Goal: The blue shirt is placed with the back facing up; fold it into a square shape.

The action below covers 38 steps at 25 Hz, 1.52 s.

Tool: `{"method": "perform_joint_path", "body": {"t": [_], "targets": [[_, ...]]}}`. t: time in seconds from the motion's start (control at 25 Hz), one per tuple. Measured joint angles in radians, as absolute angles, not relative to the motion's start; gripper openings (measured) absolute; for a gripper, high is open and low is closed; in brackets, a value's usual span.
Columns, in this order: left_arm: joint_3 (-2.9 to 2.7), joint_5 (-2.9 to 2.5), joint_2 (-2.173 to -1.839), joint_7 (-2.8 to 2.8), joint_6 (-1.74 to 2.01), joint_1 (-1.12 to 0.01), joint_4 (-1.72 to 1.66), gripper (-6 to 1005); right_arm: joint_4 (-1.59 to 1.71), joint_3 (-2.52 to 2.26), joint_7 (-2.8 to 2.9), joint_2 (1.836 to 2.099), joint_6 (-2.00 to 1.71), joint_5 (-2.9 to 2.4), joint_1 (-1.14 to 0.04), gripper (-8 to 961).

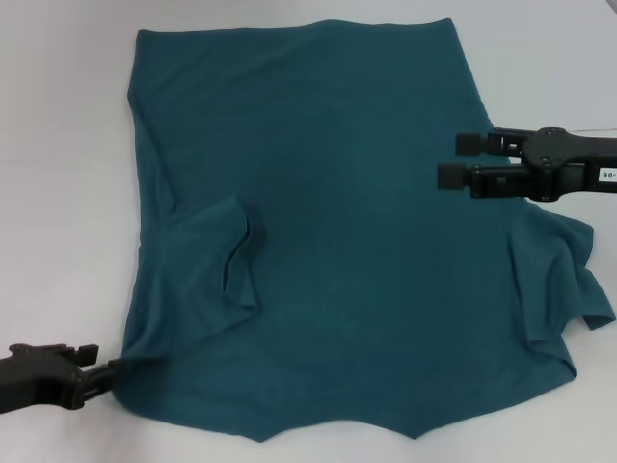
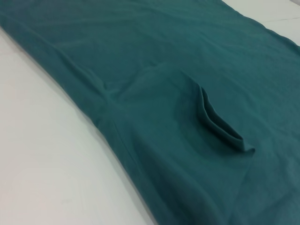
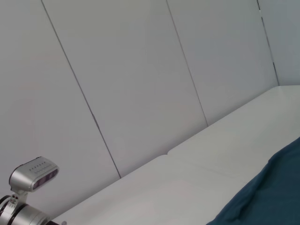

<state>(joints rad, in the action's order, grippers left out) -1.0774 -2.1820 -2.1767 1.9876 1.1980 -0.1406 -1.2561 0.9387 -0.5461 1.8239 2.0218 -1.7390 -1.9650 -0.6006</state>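
Note:
The blue shirt (image 1: 347, 241) lies spread flat on the white table, plain side up. Its left sleeve (image 1: 217, 260) is folded inward onto the body, and the same fold shows in the left wrist view on the blue shirt (image 2: 220, 126). The right sleeve (image 1: 564, 280) still sticks out sideways. My left gripper (image 1: 98, 359) sits low at the shirt's near left corner, nearly closed, one fingertip touching the cloth edge. My right gripper (image 1: 448, 159) hovers over the shirt's right side, open and holding nothing. A corner of the blue shirt (image 3: 267, 197) shows in the right wrist view.
Bare white table (image 1: 58, 193) surrounds the shirt on the left, right and far sides. In the right wrist view a panelled white wall (image 3: 140, 84) rises behind the table, and a silver device (image 3: 33, 176) stands off to one side.

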Motion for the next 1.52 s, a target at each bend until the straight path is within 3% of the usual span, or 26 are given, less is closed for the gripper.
{"method": "perform_joint_path", "body": {"t": [0.12,0.44,0.72,1.0,1.16,1.52], "targets": [[-1.076,-2.189,-2.177,1.985,1.224,-0.141,-1.258,394,0.939,-0.546,1.824,2.022,-1.739,-1.965,-0.6,942],[-1.009,-2.169,-2.176,1.959,1.278,-0.143,-1.266,605,0.943,-0.545,1.834,2.021,-1.74,-1.966,-0.591,941],[-0.88,-2.088,-2.167,1.872,1.41,-0.197,-1.22,837,0.983,-0.548,1.99,1.986,-1.748,-2.048,-0.579,942],[-0.853,-2.084,-2.161,1.825,1.475,-0.258,-1.166,832,1.175,-0.55,2.146,1.969,-1.813,-2.287,-0.565,932],[-0.845,-2.086,-2.155,1.828,1.477,-0.284,-1.153,833,1.253,-0.553,2.176,1.967,-1.87,-2.464,-0.599,849],[-0.843,-2.088,-2.146,1.826,1.48,-0.344,-1.109,833,1.289,-0.644,2.234,1.995,-1.862,-2.868,-0.679,850]]}}
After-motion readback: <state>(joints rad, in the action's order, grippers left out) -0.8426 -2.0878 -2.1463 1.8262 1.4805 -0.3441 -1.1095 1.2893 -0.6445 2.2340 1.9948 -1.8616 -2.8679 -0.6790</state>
